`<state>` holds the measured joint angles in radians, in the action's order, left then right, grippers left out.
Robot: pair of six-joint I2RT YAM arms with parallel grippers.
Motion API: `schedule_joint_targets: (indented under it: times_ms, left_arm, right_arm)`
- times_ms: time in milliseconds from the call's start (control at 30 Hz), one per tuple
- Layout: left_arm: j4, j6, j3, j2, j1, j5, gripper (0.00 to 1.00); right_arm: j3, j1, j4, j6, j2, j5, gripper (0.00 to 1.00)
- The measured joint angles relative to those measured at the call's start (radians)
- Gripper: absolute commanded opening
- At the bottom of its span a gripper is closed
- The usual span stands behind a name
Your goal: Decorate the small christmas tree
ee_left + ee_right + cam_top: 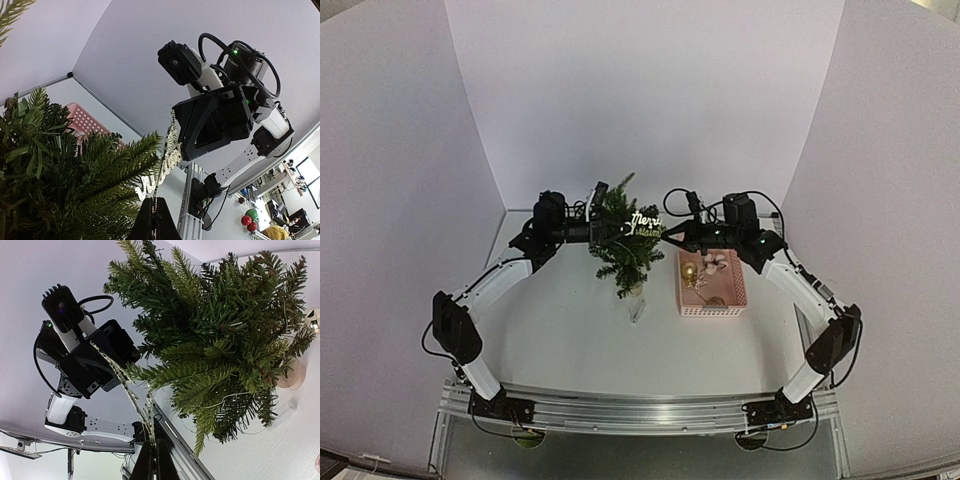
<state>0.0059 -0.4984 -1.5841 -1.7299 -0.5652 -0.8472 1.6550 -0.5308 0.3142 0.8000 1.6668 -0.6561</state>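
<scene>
The small christmas tree stands at the table's middle back, dark green and bushy, on a pale round base. A glittery white "Merry Christmas" sign hangs beside its upper right branches, stretched between both grippers. My left gripper reaches in over the tree from the left and is shut on the sign's thin edge. From the right, my right gripper is shut on the sign's other end. The tree fills the left wrist view's left side; in the right wrist view the tree is above and to the right.
A pink basket with a gold bauble and pale ornaments sits right of the tree. A small clear object lies on the table in front of the tree. White walls enclose the table on three sides.
</scene>
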Motion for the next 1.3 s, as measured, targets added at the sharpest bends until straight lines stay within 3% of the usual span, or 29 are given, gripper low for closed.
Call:
schedule_joint_targets:
  times_ms: [433,467,567,700,900,1300]
  left_arm:
    - [0.005,0.012,0.012,-0.014,-0.005,0.050,0.00]
    - [0.006,0.016,0.018,-0.014,-0.005,0.050,0.00]
    - [0.005,0.031,0.035,-0.014,-0.005,0.049,0.00]
    - [0.019,0.042,0.042,-0.014,0.008,0.048,0.00]
    - [0.039,0.044,0.043,-0.007,0.043,0.025,0.00]
    - [-0.033,0.099,0.105,0.065,0.056,-0.024,0.00]
  right_arm:
    - [-0.017,0.005,-0.009,0.025,0.007,-0.010,0.00]
    - [-0.021,0.005,-0.010,0.025,0.007,-0.010,0.02]
    - [-0.037,0.006,-0.006,0.023,0.007,-0.007,0.24]
    - [-0.050,0.016,0.021,0.015,0.007,0.001,0.36]
    - [-0.053,0.025,0.037,0.008,0.007,0.002,0.44]
    - [-0.068,0.025,0.044,0.003,0.007,0.001,0.47]
